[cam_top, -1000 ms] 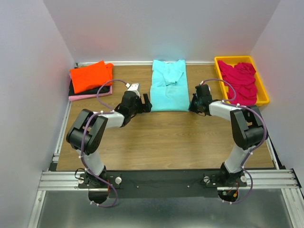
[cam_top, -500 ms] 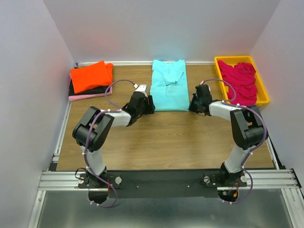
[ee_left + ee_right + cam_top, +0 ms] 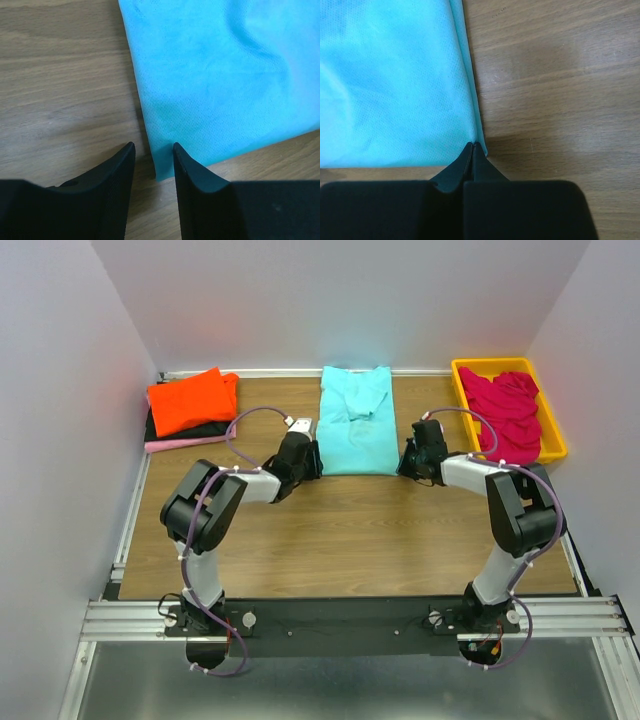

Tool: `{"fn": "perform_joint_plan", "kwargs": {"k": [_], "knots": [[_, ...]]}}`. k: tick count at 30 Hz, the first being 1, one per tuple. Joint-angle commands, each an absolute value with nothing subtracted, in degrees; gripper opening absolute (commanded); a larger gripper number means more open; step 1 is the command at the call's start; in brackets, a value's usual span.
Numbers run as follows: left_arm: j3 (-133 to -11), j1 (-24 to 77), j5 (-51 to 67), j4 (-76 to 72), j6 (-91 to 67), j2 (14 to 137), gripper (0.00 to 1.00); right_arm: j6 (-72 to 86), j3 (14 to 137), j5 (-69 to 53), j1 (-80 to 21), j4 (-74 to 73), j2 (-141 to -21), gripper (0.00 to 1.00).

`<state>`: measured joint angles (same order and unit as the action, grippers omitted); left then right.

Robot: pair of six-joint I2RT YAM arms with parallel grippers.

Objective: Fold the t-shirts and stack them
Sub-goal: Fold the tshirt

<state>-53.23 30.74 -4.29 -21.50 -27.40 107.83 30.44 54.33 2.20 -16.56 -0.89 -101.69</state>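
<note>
A turquoise t-shirt (image 3: 356,422) lies folded into a long strip at the back middle of the table. My left gripper (image 3: 312,462) is open at its near left corner. In the left wrist view the fingers (image 3: 153,146) straddle that corner of the turquoise t-shirt (image 3: 220,75), which lies flat on the wood. My right gripper (image 3: 405,462) is at the near right corner. In the right wrist view its jaws (image 3: 472,145) are shut, with the tips on the corner hem of the turquoise t-shirt (image 3: 395,85).
A stack with an orange-red t-shirt (image 3: 188,398) on top of a black one and a pale pink one (image 3: 165,444) sits at the back left. A yellow tray (image 3: 553,440) at the back right holds magenta t-shirts (image 3: 500,405). Walls close in the table on three sides.
My left gripper has moved right to the shirt's near left corner. The right gripper and the shirt have not moved.
</note>
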Motion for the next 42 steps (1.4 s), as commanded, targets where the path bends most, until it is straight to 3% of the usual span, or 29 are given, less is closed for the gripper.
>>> {"fn": "perform_joint_plan", "kwargs": {"k": [1, 16, 17, 19, 27, 34, 37, 38, 42], "knots": [[-53.79, 31.64, -6.33, -18.90, -26.54, 108.99, 0.44, 30.59, 52.47, 2.02, -16.79, -3.16, -100.55, 0.00], [-53.00, 34.10, -9.14, -17.23, -27.16, 108.72, 0.42, 30.85, 51.68, 1.76, -16.79, -3.16, -98.88, 0.00], [-52.74, 34.10, -9.49, -16.88, -27.33, 108.63, 0.36, 30.85, 51.51, 1.84, -16.70, -3.16, -98.35, 0.01], [-52.47, 34.19, -10.19, -16.70, -27.33, 108.28, 0.33, 30.85, 51.33, 1.93, -16.79, -3.08, -98.09, 0.01], [-51.50, 34.37, -10.72, -16.79, -27.42, 107.75, 0.33, 31.11, 50.54, 1.93, -16.70, -3.16, -96.94, 0.23], [-51.42, 34.72, -10.46, -16.79, -27.33, 108.54, 0.33, 31.29, 49.22, 1.67, -16.79, -3.16, -95.98, 0.35], [-51.24, 34.80, -10.28, -16.96, -27.33, 108.72, 0.30, 31.20, 48.78, 1.41, -16.70, -3.16, -96.50, 0.35], [-51.15, 34.80, -10.20, -17.05, -27.33, 108.81, 0.25, 31.20, 48.69, 1.32, -16.70, -3.16, -96.68, 0.35], [-50.80, 34.80, -9.32, -17.75, -27.33, 109.42, 0.16, 30.94, 49.13, 0.35, -16.79, -2.99, -98.00, 0.25]]}}
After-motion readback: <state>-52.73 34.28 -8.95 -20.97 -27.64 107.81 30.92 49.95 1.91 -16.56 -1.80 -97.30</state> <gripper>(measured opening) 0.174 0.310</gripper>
